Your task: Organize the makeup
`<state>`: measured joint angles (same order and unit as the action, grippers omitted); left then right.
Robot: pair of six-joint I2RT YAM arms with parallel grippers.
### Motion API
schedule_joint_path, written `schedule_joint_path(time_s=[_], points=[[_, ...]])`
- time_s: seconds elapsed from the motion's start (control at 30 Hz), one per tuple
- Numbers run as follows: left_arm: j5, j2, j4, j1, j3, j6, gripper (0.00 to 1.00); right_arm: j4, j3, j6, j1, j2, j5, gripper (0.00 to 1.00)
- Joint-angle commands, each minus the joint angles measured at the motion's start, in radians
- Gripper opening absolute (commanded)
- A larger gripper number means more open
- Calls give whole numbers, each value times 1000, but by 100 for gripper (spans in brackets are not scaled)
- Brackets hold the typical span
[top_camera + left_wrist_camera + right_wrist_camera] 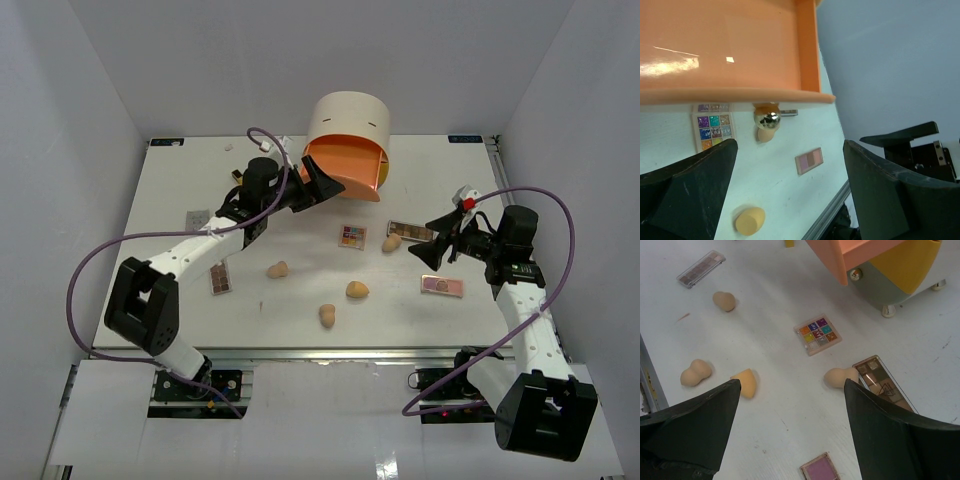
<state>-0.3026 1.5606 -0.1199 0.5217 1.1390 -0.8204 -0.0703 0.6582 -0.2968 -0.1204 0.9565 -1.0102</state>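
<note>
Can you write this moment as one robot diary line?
left gripper: open, empty, by orange drawer | right gripper: open, empty, above table | makeup: sponges, palettes loose on table

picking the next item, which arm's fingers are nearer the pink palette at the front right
Right. The right fingers hover almost over the pink palette; the left fingers are far across the table at the orange drawer.

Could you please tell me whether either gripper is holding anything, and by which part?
Nothing is held: the left gripper is open by the orange drawer, the right gripper open above the table, both empty.
</note>
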Motion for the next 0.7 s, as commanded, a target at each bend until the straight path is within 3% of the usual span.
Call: schedule_joint_path(time_s=[0.0, 0.03, 0.1, 0.2, 0.3, 0.43, 0.67], points=[[-65, -133, 1, -6, -22, 134, 98, -77, -13, -277, 30, -7, -89, 91], [-75, -152, 11, -6, -24, 157, 98, -109, -12, -314, 48, 1, -78, 92], [-75, -193, 52, -8, -24, 194, 98, -271, 27, -546, 110, 37, -35, 98], [-54, -262, 109, -9, -43, 294, 98, -451, 119, -909, 219, 109, 124, 92], [-39, -367, 146, -9, -120, 398, 98, -523, 206, -1009, 299, 216, 277, 85], [86, -535, 186, -12, -266, 496, 98, -576, 309, -1065, 340, 399, 372, 77], [258, -721, 281, -12, -369, 625, 98, -548, 383, -1176, 417, 563, 621, 78]])
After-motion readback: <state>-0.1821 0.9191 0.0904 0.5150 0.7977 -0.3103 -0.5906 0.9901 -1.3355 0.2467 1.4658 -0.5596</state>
